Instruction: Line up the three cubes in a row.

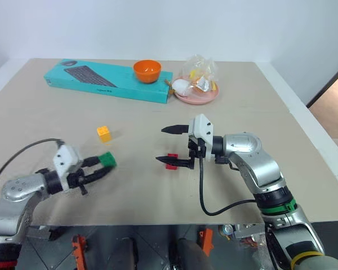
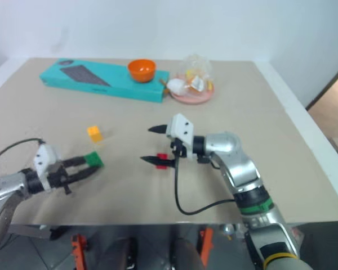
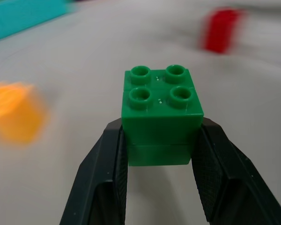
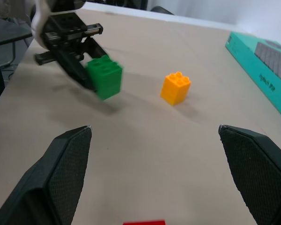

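The green cube is clamped between the black fingers of my left gripper, shut on it just above the table at the left; the left wrist view shows its studs facing up. The yellow-orange cube rests on the table a little beyond it. The red cube lies at the table's middle, behind the lower finger of my right gripper. That gripper points left, open wide and holding nothing; its wrist view shows the green cube and the yellow-orange cube ahead of it.
A teal keyboard box lies along the far side with an orange bowl on it. Beside it sits a pink plate of wrapped items. The table's right edge runs near my right arm.
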You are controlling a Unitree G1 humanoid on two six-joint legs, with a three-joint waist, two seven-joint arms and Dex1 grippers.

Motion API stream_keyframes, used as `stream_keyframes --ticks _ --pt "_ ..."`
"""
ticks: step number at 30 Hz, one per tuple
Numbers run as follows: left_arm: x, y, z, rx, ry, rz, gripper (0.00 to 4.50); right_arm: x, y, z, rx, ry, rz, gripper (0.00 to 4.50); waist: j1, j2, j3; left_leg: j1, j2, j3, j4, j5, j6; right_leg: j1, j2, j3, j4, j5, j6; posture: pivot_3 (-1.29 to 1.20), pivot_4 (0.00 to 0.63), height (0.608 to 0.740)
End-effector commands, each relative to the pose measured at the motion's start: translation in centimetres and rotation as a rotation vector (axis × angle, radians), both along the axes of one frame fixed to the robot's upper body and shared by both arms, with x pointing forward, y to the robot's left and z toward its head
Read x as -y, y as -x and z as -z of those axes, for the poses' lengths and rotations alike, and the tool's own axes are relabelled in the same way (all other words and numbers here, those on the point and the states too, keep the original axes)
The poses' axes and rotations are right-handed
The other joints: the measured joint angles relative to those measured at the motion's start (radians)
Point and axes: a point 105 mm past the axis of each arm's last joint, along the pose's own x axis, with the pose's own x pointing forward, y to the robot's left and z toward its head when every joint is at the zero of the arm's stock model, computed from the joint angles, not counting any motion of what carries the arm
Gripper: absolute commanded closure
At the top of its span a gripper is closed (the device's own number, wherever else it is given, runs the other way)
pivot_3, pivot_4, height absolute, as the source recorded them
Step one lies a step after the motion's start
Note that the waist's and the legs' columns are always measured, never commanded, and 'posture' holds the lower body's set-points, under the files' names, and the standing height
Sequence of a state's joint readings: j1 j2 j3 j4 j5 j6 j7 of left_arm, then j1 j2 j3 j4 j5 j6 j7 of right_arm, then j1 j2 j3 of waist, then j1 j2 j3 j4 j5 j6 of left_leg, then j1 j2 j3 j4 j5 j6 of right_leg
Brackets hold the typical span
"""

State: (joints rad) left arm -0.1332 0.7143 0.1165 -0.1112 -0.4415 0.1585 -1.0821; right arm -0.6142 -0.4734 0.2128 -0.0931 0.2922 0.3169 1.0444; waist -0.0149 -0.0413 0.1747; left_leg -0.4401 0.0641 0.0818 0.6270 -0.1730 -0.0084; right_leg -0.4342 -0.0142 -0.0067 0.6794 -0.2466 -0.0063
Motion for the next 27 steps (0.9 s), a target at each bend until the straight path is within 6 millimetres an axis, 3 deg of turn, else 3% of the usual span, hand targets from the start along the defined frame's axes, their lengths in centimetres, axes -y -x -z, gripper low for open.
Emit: stream_keyframes --ticks 1,6,13,27 --pt "2.0 -0.9 -0.7 0.004 -0.020 0.147 3.18 0.8 0.9 -1.5 0.017 -0.023 -0.010 0.00 0.001 0.000 0.000 0.000 0.000 0.000 0.000 0.000 0.000 0.000 0.001 0.000 0.000 0.000 0.000 0.00 0.150 0.740" --pt "3.9 -3.0 -0.5 -0.037 -0.061 0.307 3.18 2.1 1.7 -0.4 -0.054 0.021 0.002 0.00 -0.005 0.000 0.000 0.000 -0.001 0.002 0.002 0.000 0.000 0.000 0.009 0.004 0.000 0.001 0.003 0.00 0.150 0.740" --pt "4.7 -5.4 -0.3 -0.030 -0.122 0.405 3.18 3.2 1.9 0.4 -0.055 0.059 0.047 0.00 -0.007 0.000 0.000 0.000 0.000 0.000 0.003 0.000 0.000 0.000 0.013 0.005 0.002 0.001 0.003 0.00 0.150 0.740" --pt "6.0 -6.3 1.2 0.014 -0.180 0.461 3.18 3.4 2.0 0.3 -0.032 0.053 0.087 0.00 -0.007 0.000 0.000 -0.001 0.000 0.000 0.007 0.000 0.000 0.000 0.013 0.005 0.002 0.002 0.004 0.00 0.150 0.740"
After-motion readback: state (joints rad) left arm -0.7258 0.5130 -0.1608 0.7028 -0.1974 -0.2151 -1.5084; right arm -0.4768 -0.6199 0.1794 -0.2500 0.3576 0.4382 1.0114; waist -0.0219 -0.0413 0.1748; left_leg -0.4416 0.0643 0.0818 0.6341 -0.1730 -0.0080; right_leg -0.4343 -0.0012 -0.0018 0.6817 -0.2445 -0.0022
